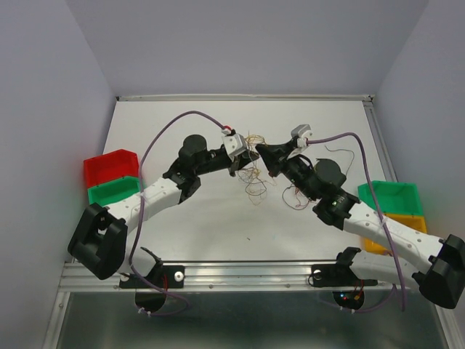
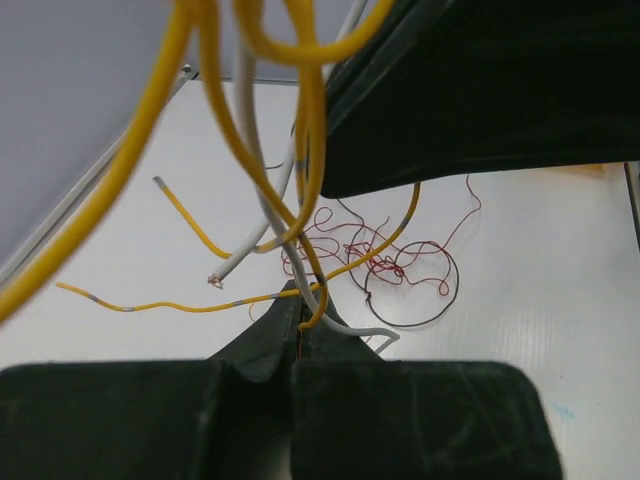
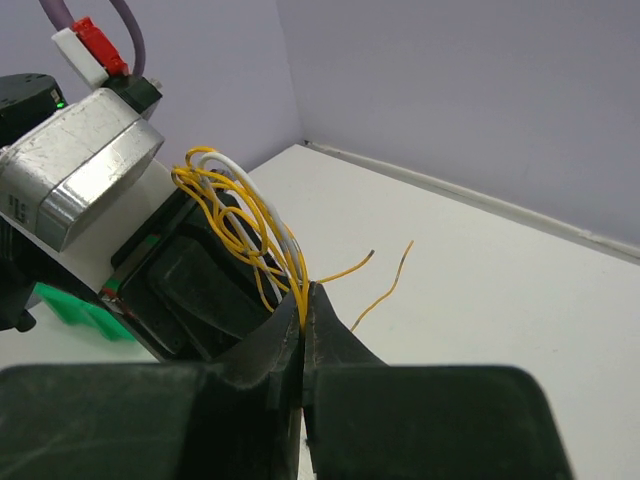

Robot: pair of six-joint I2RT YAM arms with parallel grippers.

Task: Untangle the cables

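Note:
The cables are a tangle of thin yellow, white, red and dark wires (image 1: 254,171) hanging between my two grippers above the table's middle. My left gripper (image 1: 243,156) is shut on the wires; in its wrist view a yellow and a white wire (image 2: 310,290) cross its closed tips (image 2: 297,295), and red and dark loops (image 2: 400,270) lie on the table below. My right gripper (image 1: 263,153) is shut on a bunch of yellow wires (image 3: 250,225) at its tips (image 3: 303,300), right against the left gripper. More loose wires (image 1: 298,198) lie under the right arm.
Red (image 1: 109,166) and green (image 1: 112,190) bins stand at the left edge. Green (image 1: 396,196) and yellow (image 1: 378,243) bins stand at the right edge. A loose wire (image 1: 356,156) lies at the right back. Walls enclose the white table (image 1: 189,240).

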